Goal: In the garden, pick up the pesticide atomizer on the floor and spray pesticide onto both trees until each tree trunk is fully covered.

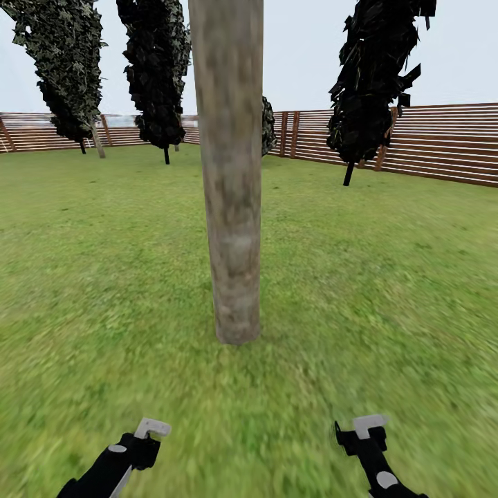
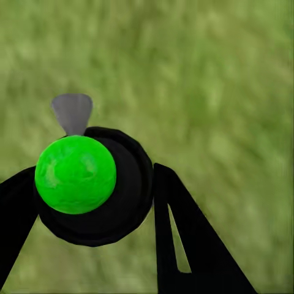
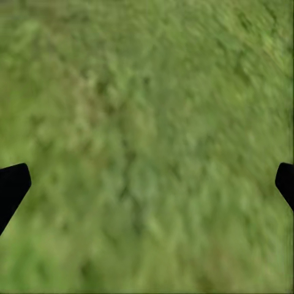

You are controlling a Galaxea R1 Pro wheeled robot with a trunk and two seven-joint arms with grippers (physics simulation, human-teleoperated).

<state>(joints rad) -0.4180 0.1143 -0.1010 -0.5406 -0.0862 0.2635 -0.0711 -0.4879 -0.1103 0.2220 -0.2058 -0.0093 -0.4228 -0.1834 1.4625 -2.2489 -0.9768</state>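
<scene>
The left gripper (image 2: 101,202) is closed on the pesticide atomizer (image 2: 92,184), a dark bottle with a green top, held above the floor (image 2: 220,79). The right gripper (image 3: 147,184) is empty, its fingers spread wide. A tree trunk (image 1: 232,207) stands directly ahead, between both grippers.

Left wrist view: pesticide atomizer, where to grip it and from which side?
Grip the pesticide atomizer on its round black body, one finger on each flank, below the green dome. Come from the side opposite the grey nozzle, so the spray outlet points away unblocked. The left gripper brackets it just so.
</scene>
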